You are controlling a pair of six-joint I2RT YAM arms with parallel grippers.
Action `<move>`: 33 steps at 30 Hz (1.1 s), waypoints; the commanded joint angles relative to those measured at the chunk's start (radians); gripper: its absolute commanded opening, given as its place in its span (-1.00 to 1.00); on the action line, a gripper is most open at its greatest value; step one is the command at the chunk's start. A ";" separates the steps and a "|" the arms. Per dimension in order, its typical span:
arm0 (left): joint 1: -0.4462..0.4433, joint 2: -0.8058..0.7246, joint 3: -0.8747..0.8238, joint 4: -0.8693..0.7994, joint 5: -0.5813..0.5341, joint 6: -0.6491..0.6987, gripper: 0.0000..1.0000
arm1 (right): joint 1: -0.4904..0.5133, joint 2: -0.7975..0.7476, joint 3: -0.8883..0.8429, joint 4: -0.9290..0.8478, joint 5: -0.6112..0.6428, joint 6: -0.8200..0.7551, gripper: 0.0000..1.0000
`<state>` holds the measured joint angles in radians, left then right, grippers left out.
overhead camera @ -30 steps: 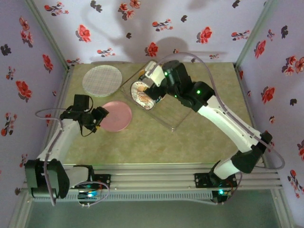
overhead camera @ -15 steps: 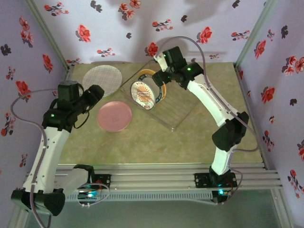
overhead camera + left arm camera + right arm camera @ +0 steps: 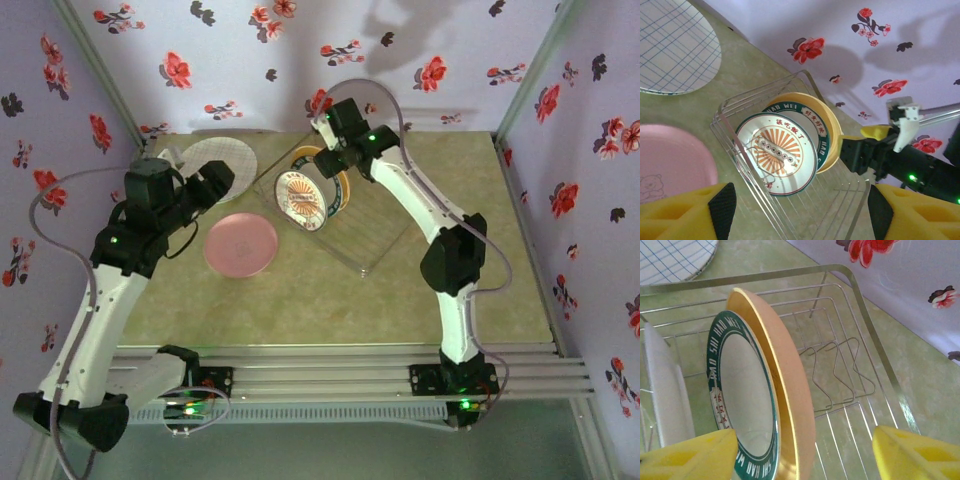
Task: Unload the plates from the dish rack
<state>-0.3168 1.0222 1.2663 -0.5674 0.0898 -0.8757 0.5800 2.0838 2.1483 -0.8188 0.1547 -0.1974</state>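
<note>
The dish rack (image 3: 370, 236) sits at the back middle of the tabletop (image 3: 400, 300). In its left end three plates stand on edge, close together: front plate (image 3: 300, 200), middle plate (image 3: 747, 400), rear plate (image 3: 790, 375). Left of the rack two more lie flat, the far plate (image 3: 230, 160) behind the near plate (image 3: 241, 244). My right fingers (image 3: 910, 455) hang over the rear plate.

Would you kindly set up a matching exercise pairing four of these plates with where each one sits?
1. pink plate
2. grid-patterned plate
3. sunburst plate
4. orange-tan plate

A. standing first in the dish rack's row, nearest the pink plate
B. flat on the table, just left of the rack
C. standing last in that row, behind the green-rimmed plate
D. flat on the table, far left corner

Pairs: 1-B, 2-D, 3-A, 4-C
</note>
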 commanded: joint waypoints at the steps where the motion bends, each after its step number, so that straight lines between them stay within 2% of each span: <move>1: -0.012 0.003 0.038 0.052 0.005 0.028 0.46 | -0.006 0.033 0.056 -0.023 0.050 0.012 0.41; 26: -0.030 0.017 0.028 0.093 0.011 0.019 0.46 | -0.005 0.147 0.131 -0.024 0.162 -0.026 0.02; 33: -0.031 0.017 0.027 0.097 0.011 0.019 0.46 | 0.004 0.169 0.153 -0.020 0.173 -0.036 -0.19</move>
<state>-0.3386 1.0351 1.2690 -0.5068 0.0902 -0.8757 0.5804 2.2265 2.2627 -0.8375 0.2928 -0.2218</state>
